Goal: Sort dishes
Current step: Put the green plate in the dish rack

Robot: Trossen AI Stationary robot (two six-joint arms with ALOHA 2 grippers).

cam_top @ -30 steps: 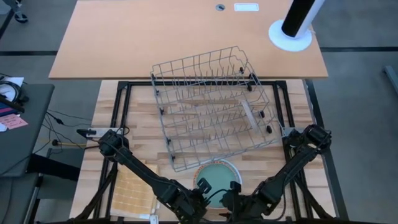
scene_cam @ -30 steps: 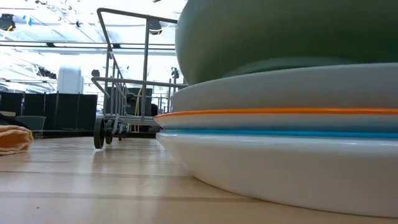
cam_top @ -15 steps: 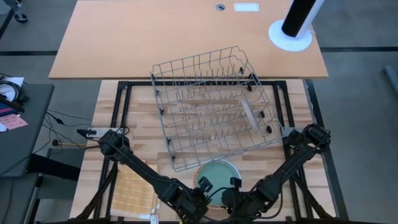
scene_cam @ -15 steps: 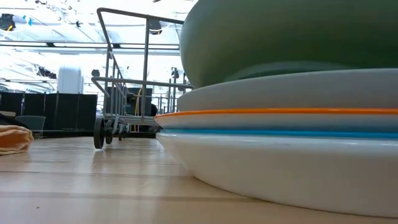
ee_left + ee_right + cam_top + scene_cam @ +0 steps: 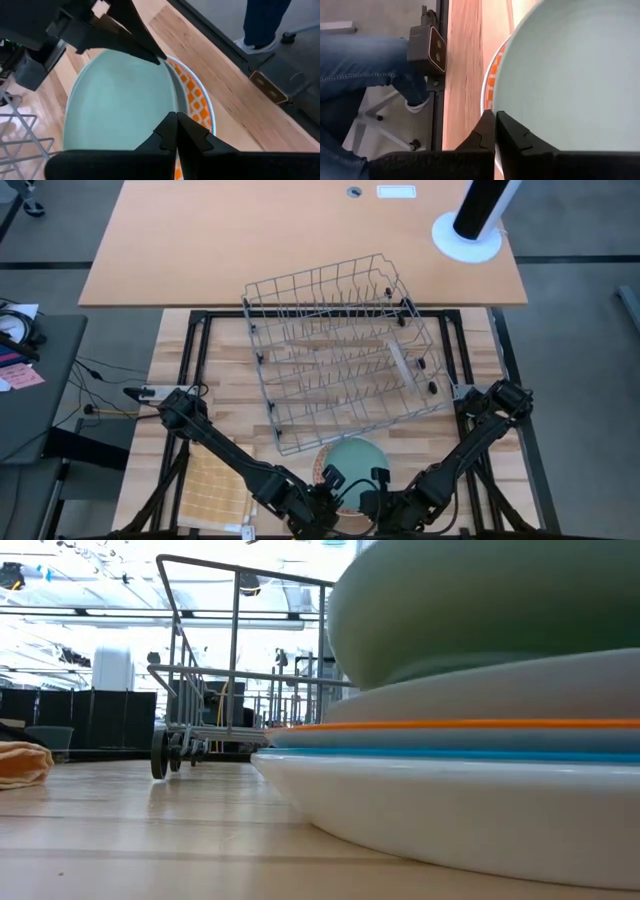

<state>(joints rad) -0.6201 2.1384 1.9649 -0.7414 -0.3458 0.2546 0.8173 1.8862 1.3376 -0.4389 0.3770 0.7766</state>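
Observation:
A stack of dishes sits at the table's near edge: white at the bottom, then a blue-edged and an orange-edged plate, then a beige-grey one. On top lies a pale teal-green plate, tilted in the low view. The orange patterned plate shows beside it. My left gripper and right gripper are both shut on the teal plate's near rim, left one toward the table's left, right one toward its right. My left gripper pinches the teal plate's rim between its two fingers at the near left part, coming from the near side. The plate is tilted, one edge raised over the stack. My right gripper pinches the teal plate's rim between its two fingers at the near right part, coming from the near side. The plate's lower part sits against the beige-grey plate.
A grey wire rack lies just beyond the stack, mid-table. A yellow checked cloth lies at the near left. A person's legs stand beside the table. A black post on a white base stands on the far desk.
My right gripper has shut on the teal plate's near rim. The teal plate has shifted a little toward the far right over the stack, uncovering the orange patterned plate at its left, and one edge has tipped up.

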